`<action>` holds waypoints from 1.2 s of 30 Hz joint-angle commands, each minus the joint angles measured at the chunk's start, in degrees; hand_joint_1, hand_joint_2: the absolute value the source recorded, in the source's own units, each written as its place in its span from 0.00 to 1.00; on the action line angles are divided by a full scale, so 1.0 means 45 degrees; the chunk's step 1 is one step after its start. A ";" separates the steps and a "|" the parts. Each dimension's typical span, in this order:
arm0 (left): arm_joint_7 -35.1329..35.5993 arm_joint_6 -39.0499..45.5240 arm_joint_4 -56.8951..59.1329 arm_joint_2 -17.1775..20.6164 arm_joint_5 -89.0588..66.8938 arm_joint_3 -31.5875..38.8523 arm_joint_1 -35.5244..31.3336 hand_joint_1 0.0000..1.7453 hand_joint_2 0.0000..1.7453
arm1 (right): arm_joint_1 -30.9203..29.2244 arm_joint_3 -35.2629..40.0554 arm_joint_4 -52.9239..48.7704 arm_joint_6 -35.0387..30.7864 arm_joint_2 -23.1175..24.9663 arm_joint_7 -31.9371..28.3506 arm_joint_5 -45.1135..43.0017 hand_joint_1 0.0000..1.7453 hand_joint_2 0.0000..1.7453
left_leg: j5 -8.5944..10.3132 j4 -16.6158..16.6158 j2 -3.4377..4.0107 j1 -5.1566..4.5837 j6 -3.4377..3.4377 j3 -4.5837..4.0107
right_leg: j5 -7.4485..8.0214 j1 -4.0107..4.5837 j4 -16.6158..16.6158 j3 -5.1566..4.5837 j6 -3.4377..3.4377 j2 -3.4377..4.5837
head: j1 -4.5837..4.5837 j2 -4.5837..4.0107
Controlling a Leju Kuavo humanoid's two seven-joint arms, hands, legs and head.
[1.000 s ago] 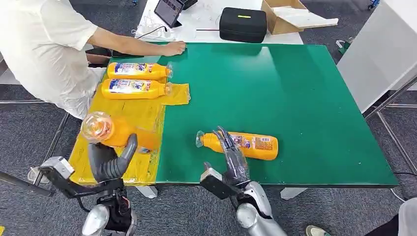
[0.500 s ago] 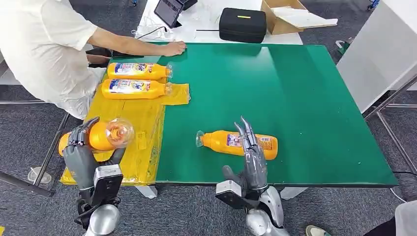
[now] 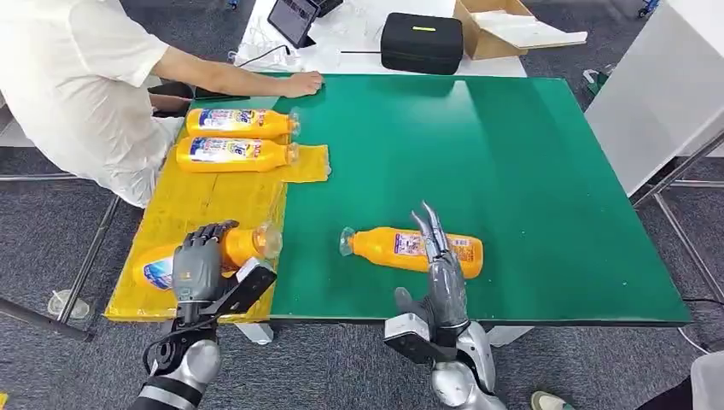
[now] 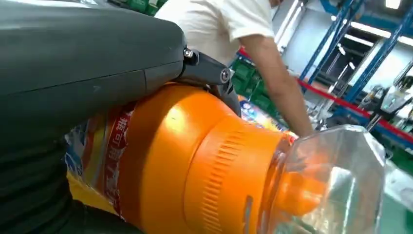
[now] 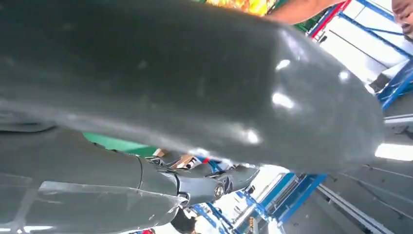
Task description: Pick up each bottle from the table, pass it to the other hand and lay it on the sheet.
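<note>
Left hand (image 3: 198, 265) grips orange bottle (image 3: 226, 252) lying low over near end of yellow sheet (image 3: 192, 205), clear cap toward green table (image 3: 512, 171) | right hand (image 3: 444, 273) empty, fingers straight and apart, at second bottle (image 3: 414, 250) lying on table | two bottles (image 3: 239, 124) (image 3: 232, 155) lie at sheet's far end | person's hand (image 3: 300, 84) rests on table's far edge.

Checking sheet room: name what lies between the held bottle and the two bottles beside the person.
Head view: only bare yellow sheet between held bottle and the two bottles.
</note>
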 commanded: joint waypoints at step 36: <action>-0.0227 -0.4453 0.6693 0.0811 0.0320 -0.2744 -0.3542 0.00 1.00 | -0.1423 -0.0403 0.3398 0.0581 0.0739 -0.1143 -0.1434 0.00 0.00 | -0.0009 -0.0016 0.0021 0.0000 0.0004 0.0098 | -0.0009 0.0007 -0.0010 0.0098 -0.0023 0.0006 | 0.0005 0.0000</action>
